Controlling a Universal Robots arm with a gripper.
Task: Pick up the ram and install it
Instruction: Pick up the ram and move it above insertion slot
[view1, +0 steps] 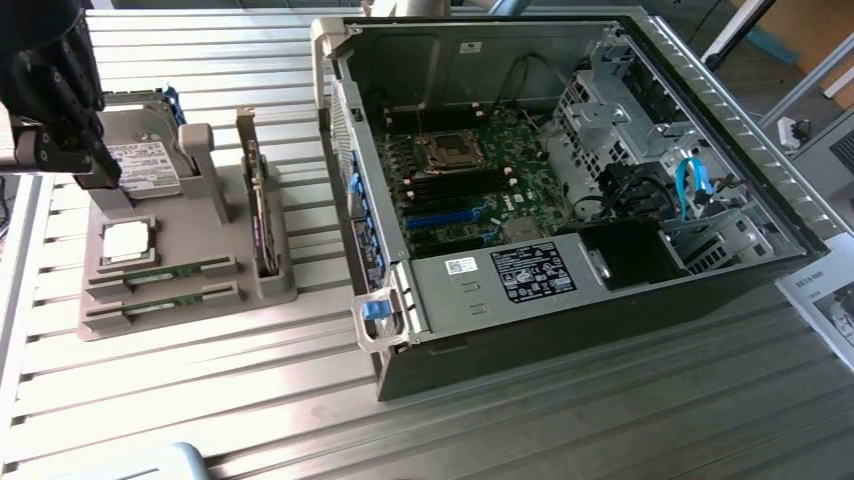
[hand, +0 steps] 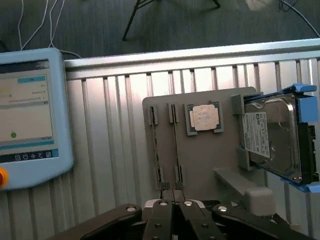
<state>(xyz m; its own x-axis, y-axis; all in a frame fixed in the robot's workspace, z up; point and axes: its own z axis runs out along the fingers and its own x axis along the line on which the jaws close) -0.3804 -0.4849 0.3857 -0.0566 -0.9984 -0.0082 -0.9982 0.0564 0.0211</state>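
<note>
Two ram sticks stand on edge in slots of the grey holder (view1: 187, 235); one ram stick (view1: 167, 273) sits behind the other ram stick (view1: 163, 303). In the wrist view they appear as thin lines, ram (hand: 156, 145) and ram (hand: 175, 145). My gripper (view1: 96, 175) hangs high above the ram sticks' end of the holder at the exterior view's left. In the wrist view my gripper (hand: 172, 202) is shut and empty, its tips pressed together just past the ends of the two sticks.
The holder also carries a silver processor chip (hand: 204, 118) and an upright card (view1: 254, 220). The open computer case (view1: 400, 340) lies at the exterior view's right, motherboard (view1: 461, 185) exposed. A blue-edged teach pendant (hand: 25, 115) lies on the ribbed metal table.
</note>
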